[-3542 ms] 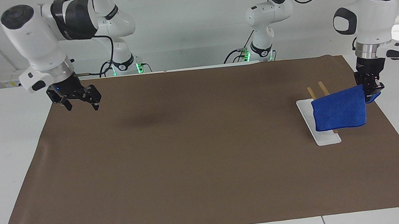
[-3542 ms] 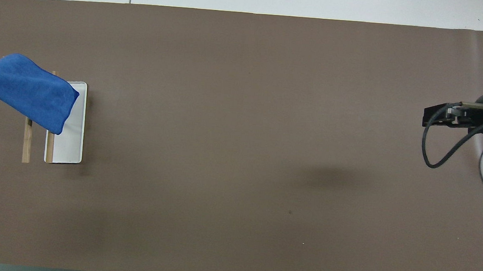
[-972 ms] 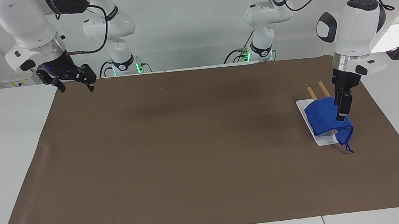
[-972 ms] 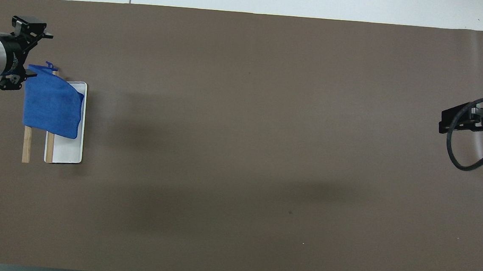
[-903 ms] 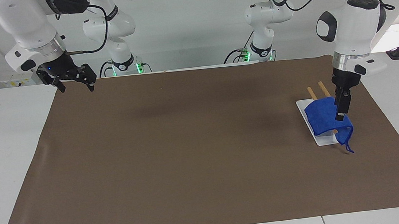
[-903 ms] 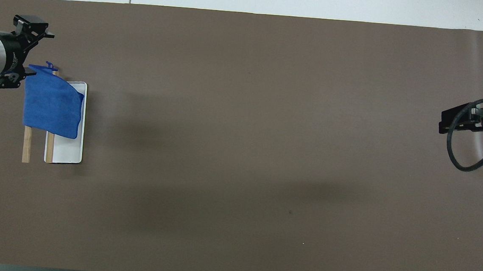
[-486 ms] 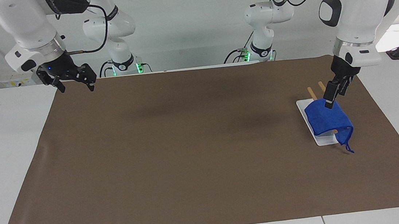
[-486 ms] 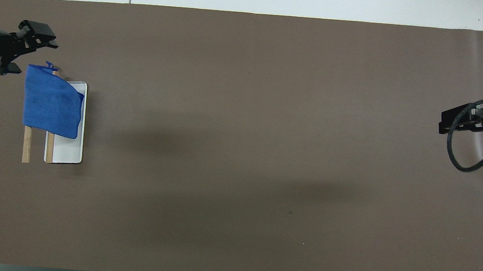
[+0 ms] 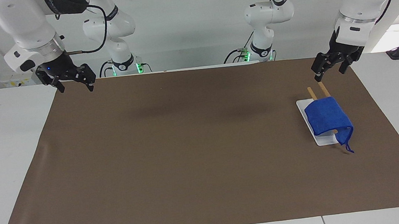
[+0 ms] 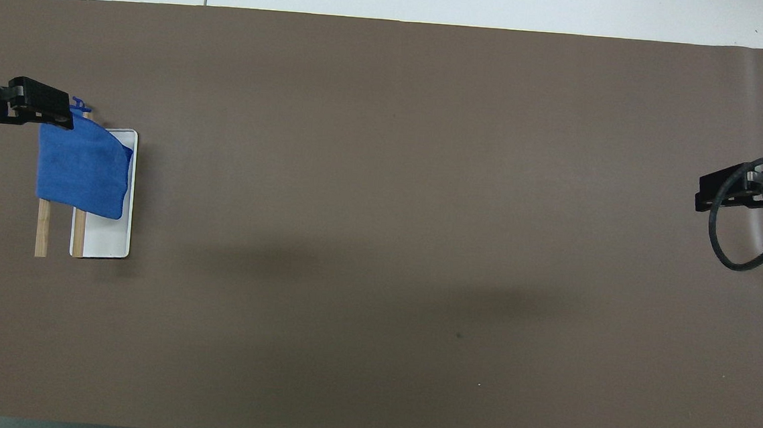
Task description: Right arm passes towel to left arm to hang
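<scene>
Blue towel (image 9: 327,116) released, left tool (image 9: 330,66) risen.

Bright blue crinkly cloth towel (image 9: 327,116) with a darker blue edge and string, draped over two light tan wooden rails (image 9: 322,87) on a plain white rectangular base tray (image 9: 326,139). Flat matte brown table mat (image 9: 188,146), unpatterned, lying on a white tabletop (image 9: 8,145). White jointed robot arms with black bands; black left gripper (image 9: 331,65), black right gripper (image 9: 72,80) with a black cable.

Bare mat (image 9: 189,157) apart from towel-draped rack (image 9: 323,89)
</scene>
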You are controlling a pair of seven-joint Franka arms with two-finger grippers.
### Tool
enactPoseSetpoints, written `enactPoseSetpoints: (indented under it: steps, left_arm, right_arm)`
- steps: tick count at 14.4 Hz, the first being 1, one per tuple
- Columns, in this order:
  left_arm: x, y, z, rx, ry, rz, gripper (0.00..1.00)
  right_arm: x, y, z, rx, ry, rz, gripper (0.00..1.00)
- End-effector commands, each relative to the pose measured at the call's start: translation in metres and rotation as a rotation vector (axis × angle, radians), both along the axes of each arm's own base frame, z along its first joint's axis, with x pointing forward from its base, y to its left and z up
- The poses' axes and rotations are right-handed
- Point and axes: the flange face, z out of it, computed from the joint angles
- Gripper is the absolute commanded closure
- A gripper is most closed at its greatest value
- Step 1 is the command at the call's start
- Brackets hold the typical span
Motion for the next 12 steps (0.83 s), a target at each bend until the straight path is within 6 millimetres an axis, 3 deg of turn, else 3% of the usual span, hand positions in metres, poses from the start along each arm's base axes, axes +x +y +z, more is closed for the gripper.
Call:
enactPoseSetpoints:
  steps: [1, 6, 12]
  left_arm:
    - [-0.013, 0.015, 0.005, -0.043, 0.063, -0.046, 0.00]
    - [-0.026, 0.022, -0.004, -0.041, 0.091, -0.071, 0.00]
    - [-0.023, 0.037, -0.002, -0.035, 0.076, -0.095, 0.00]
  right_arm:
    - [-0.005, -0.004, 0.000, 0.004, -0.004, 0.015, 0.00]
    - [-0.005, -0.003, 0.000, 0.004, -0.004, 0.016, 0.00]
    - [-0.005, -0.003, 0.000, 0.004, -0.004, 0.016, 0.00]
